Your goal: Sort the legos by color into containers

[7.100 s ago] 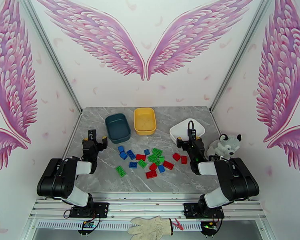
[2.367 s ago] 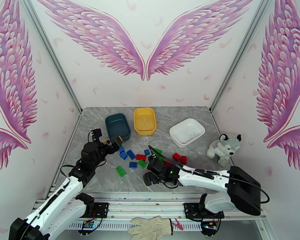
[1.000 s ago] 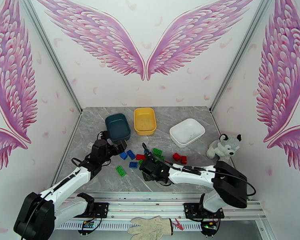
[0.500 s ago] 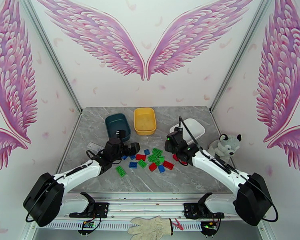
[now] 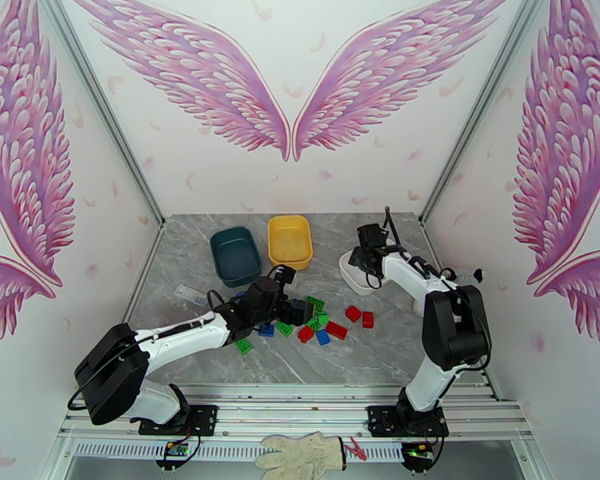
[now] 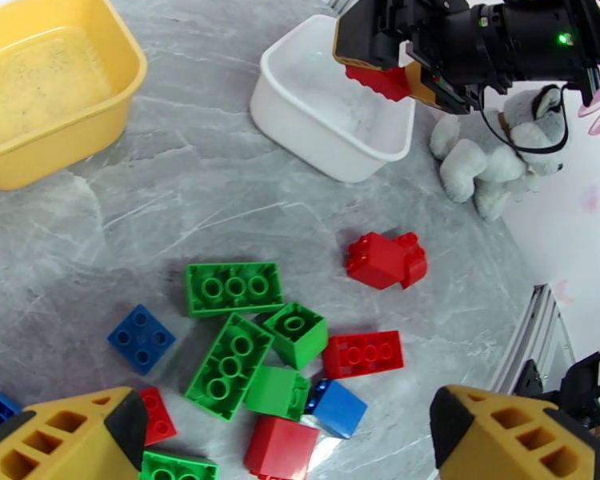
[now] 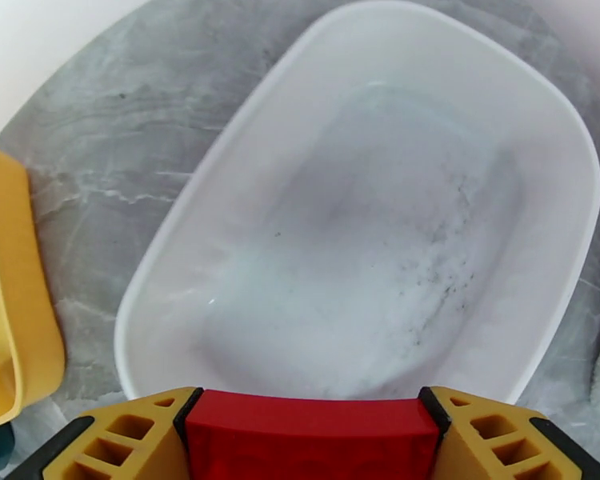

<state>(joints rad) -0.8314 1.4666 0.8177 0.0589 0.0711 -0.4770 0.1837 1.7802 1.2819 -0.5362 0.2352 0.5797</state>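
The legos (image 5: pixel 320 322) lie as a loose heap of red, green and blue bricks in mid-table. My left gripper (image 5: pixel 294 307) hovers open over the heap's left part. In the left wrist view its yellow fingers (image 6: pixel 68 438) flank green (image 6: pixel 234 288), blue (image 6: pixel 142 338) and red (image 6: pixel 384 260) bricks. My right gripper (image 7: pixel 312 430) is shut on a red lego (image 7: pixel 312 438), held above the near edge of the white container (image 7: pixel 172 250). That grip is also in the left wrist view (image 6: pixel 380 80). The teal (image 5: pixel 234 255) and yellow (image 5: pixel 290 242) containers stand at the back.
A plush husky (image 6: pixel 492 154) sits right of the white container (image 6: pixel 300 122), by the right wall. A small clear plastic piece (image 5: pixel 190 295) lies left of the heap. A glove (image 5: pixel 304 454) rests on the front rail. Bare marble table (image 5: pixel 364 358) stretches in front of the heap.
My right arm has swung from the heap up and right to the white container, carrying the red lego. My left arm has stretched right over the heap, still open.
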